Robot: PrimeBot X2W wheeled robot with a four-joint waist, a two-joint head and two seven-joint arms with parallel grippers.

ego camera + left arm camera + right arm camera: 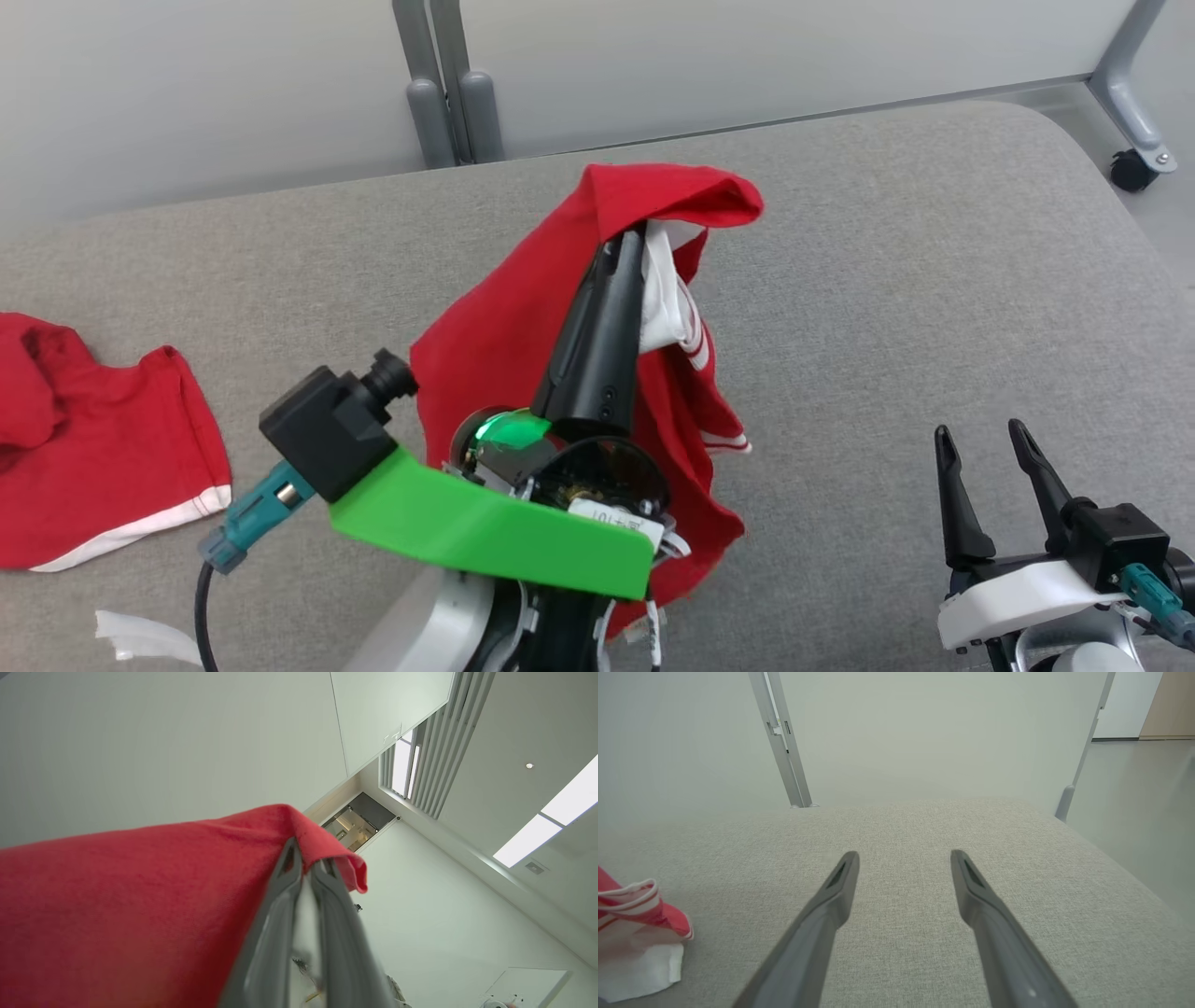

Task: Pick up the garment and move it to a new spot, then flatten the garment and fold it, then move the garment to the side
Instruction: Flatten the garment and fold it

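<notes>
Left gripper point(635, 233) is raised over the middle of the grey cushion point(934, 280), its two dark fingers pressed together on a fold of the red garment point(504, 345). In the left wrist view the cloth is pinched right at the fingertips and falls away to one side. The garment hangs from that single pinch in a loose cone around the arm, with a white, red-striped trim showing beside the fingers. Whether its lowest hem clears the cushion I cannot tell, because the arm hides it.

Right gripper point(980, 443) sits near the cushion's front right corner, fingers spread wide and holding nothing.

A second red garment point(93, 467) with a white hem lies flat at the cushion's left edge (well apart from the held one), and a white scrap point(140, 635) lies by the front left corner.

The cloth looks light, soft and quite limp, so it should drape and bunch rather than keep any shape. Hung from one point it will probably land crumpled, and a thin fold could slip from the tips. For flattening, I judge the better holds to be two separate points along a hem or at the shoulders, one per gripper. The trim is likely thicker and easier to grip.
</notes>
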